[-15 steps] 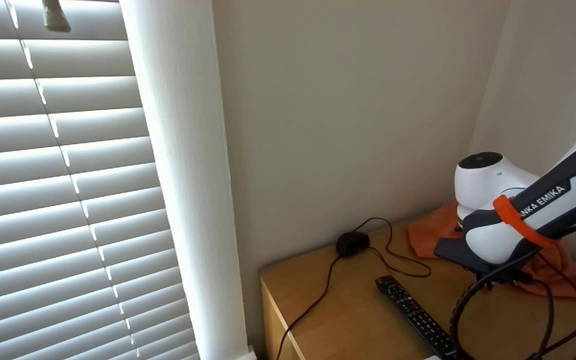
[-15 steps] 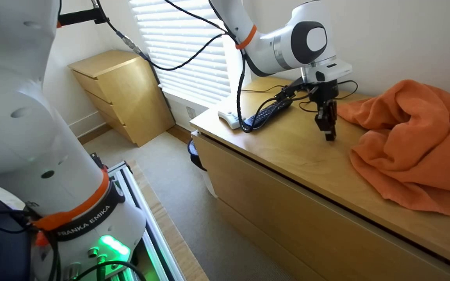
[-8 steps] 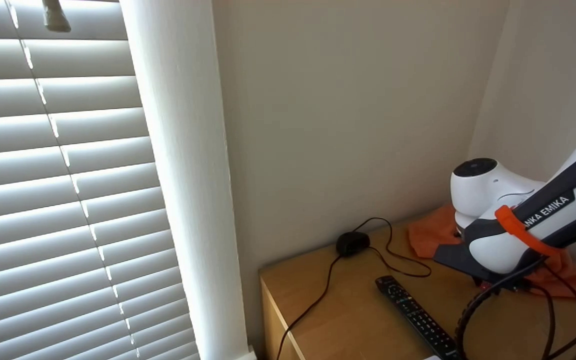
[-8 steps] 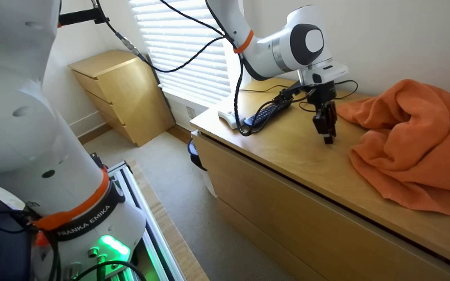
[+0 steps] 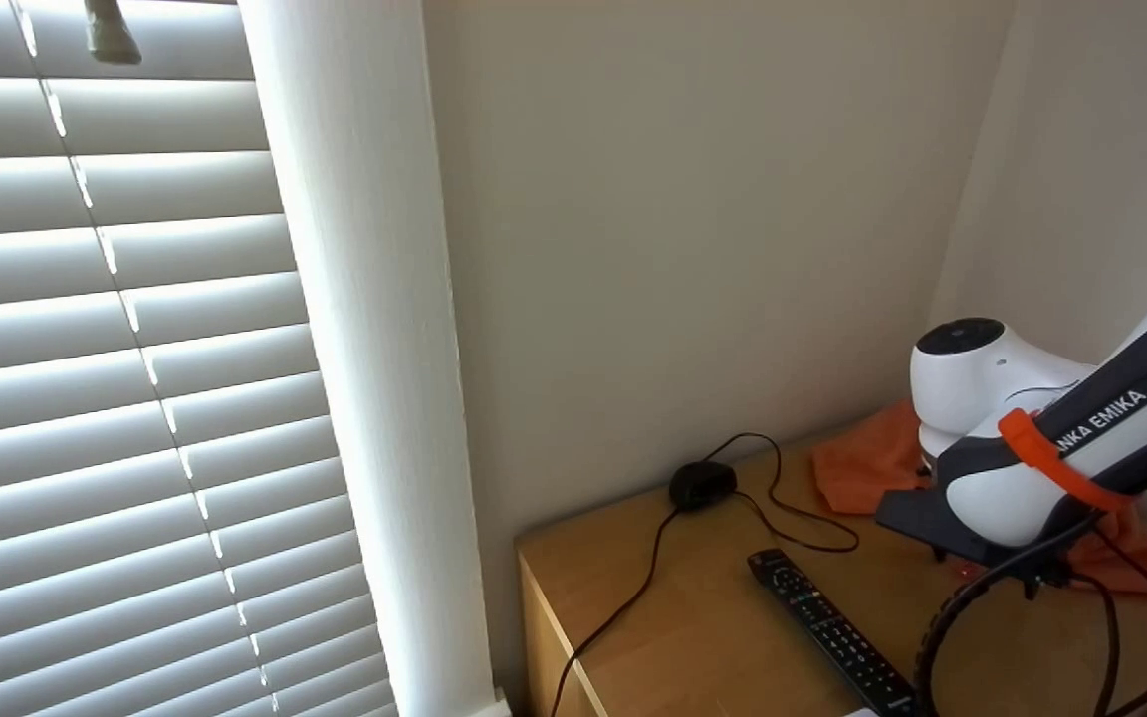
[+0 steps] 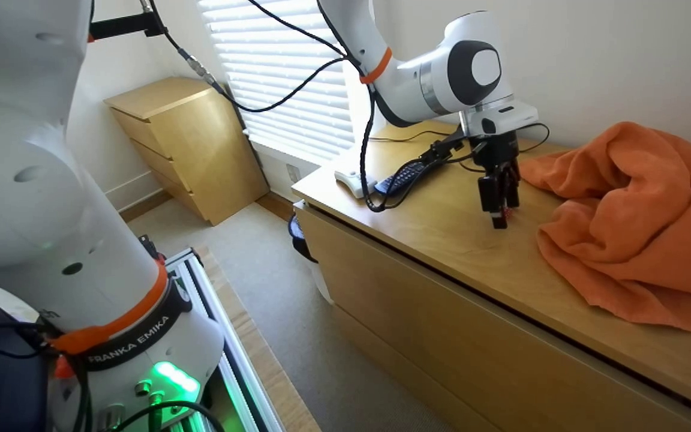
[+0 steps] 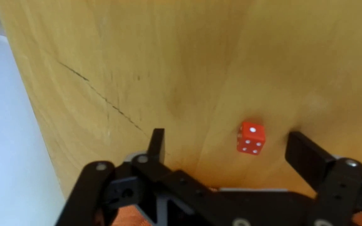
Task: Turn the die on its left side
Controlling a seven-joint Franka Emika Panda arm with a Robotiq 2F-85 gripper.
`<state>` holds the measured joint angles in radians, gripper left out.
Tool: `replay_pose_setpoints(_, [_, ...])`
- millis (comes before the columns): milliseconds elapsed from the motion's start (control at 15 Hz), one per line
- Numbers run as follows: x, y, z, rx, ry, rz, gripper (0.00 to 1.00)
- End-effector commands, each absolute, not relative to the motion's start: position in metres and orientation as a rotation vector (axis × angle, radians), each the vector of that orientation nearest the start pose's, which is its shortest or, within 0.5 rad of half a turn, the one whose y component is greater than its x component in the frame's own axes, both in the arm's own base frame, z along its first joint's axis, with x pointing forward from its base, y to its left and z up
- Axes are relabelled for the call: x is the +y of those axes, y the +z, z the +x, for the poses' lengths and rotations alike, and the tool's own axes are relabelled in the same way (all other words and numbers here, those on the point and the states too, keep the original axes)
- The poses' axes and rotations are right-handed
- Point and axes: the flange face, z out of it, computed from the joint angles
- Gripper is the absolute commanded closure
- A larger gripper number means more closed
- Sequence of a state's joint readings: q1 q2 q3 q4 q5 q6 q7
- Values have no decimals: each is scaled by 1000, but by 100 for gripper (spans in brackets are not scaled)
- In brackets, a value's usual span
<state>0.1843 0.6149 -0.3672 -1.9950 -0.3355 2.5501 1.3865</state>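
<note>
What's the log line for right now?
gripper open | red die between fingertips, touching neither | faces readable: one, four

"FRANKA EMIKA" can be read on the base [image 6: 138, 360]; "ANKA EMIKA", its start covered, on the arm [image 5: 1096, 426]; one pip and four pips are shown on two faces of the die [image 7: 251, 138]; print on the remote [image 5: 832, 629] is too small.

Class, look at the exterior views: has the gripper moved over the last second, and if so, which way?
Yes. In an exterior view, the gripper now appears lower in the picture, nearer the front edge of the wooden dresser.
</note>
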Motion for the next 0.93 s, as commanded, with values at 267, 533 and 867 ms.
replay_pose_setpoints(267, [-132,221,588,1973,-205,-2673,0])
replay_pose_setpoints(533, [-148,254,584,1910,-81,-2526,0])
replay_pose_setpoints(867, [-170,269,571,1868,164,-2331,0])
